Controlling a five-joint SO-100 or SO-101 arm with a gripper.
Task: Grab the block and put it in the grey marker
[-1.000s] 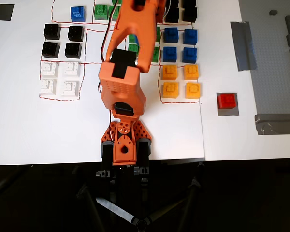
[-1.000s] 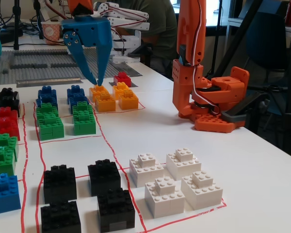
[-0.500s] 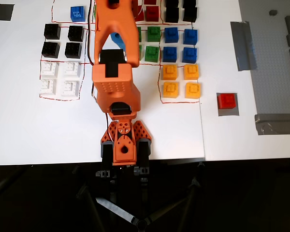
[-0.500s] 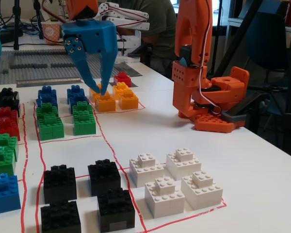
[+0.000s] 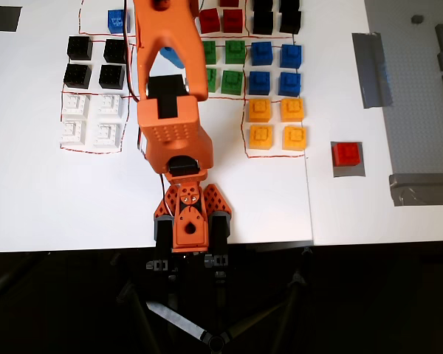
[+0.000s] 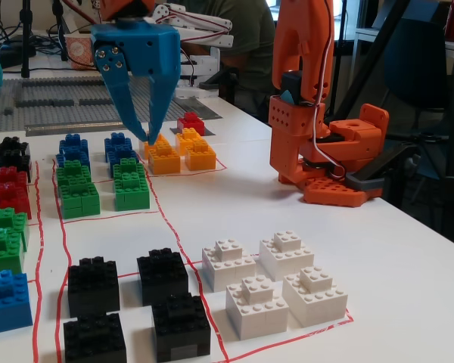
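Observation:
A red block (image 5: 347, 153) with a raised stud sits on the grey marker (image 5: 348, 172), a square grey patch right of the yellow blocks. In the fixed view the red block (image 6: 191, 122) stands just behind the yellow blocks. My blue gripper (image 6: 146, 134) hangs above the table over the gap between the black and green blocks, well away from the red block. Its fingertips are nearly together and hold nothing. In the overhead view the orange arm (image 5: 170, 125) hides most of the gripper.
Groups of black (image 5: 96, 60), white (image 5: 91, 118), green (image 5: 223, 65), blue (image 5: 275, 68), yellow (image 5: 277, 124) and other red blocks (image 5: 221, 21) stand in red-outlined fields. A long grey tape strip (image 5: 371, 70) and a grey baseplate (image 5: 421, 96) lie at the right.

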